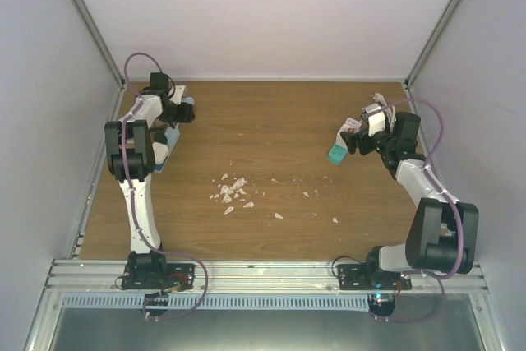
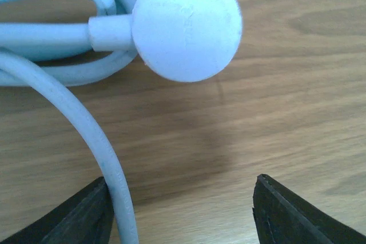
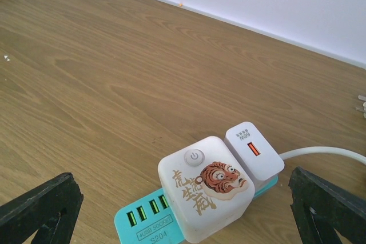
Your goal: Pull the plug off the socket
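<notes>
A white cube socket (image 3: pixel 203 195) with a tiger-face print and a power button sits on a teal USB base (image 3: pixel 140 221). A white charger plug (image 3: pixel 254 151) is plugged into its far right side, and a white cable (image 3: pixel 323 151) runs off to the right. My right gripper (image 3: pixel 183 198) is open, with its jaws wide on either side of the socket and touching nothing. In the top view the right gripper (image 1: pixel 349 139) hovers over the teal socket (image 1: pixel 336 154). My left gripper (image 2: pixel 180 201) is open over a pale blue cable (image 2: pixel 86 135) that ends in a ball (image 2: pixel 186 24).
White crumbs (image 1: pixel 231 191) lie scattered on the wooden table (image 1: pixel 271 121) around its middle. The left arm (image 1: pixel 136 150) stands along the left wall with the blue cable (image 1: pixel 170 135) beside it. White walls close the table on three sides.
</notes>
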Robot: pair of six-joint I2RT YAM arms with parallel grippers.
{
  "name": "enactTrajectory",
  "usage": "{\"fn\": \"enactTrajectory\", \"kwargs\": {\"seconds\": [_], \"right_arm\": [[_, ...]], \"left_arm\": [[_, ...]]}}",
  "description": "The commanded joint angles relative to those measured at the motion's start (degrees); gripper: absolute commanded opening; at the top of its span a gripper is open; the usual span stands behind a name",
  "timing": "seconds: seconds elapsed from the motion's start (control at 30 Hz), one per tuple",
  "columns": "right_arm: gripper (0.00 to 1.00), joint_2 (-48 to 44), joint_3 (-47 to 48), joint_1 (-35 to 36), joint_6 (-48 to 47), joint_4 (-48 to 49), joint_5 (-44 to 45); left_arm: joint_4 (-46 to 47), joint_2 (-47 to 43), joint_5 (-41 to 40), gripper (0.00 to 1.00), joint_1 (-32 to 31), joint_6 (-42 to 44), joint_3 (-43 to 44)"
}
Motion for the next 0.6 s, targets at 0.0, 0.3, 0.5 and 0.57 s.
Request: {"fn": "enactTrajectory", "kwargs": {"seconds": [0.0,0.3,0.5,0.57], "right_arm": [[1.0,0.03,1.44,0.05,-0.69,-0.42,-1.04],[1.0,-0.08,1.58,-0.49,-0.64,-0.76,-2.08],[1.0,-0.55,1.81,-0.94,-0.71,-0.95,-2.63],[1.0,-0.81,1.74,-1.13,-0.71,-0.95,-2.69]], "left_arm": [[-0.88,-0.16,2.44,0.64,-3.77,3.25,-2.56],[0.72,-2.47,-1.84,0.47,-11.23,7.62,-7.68],[1.36,-3.87,-1.39,0.26,-15.36,9.21,-12.5],[1.83,-4.83,-1.59,0.21,-16.88,10.15,-14.64]]}}
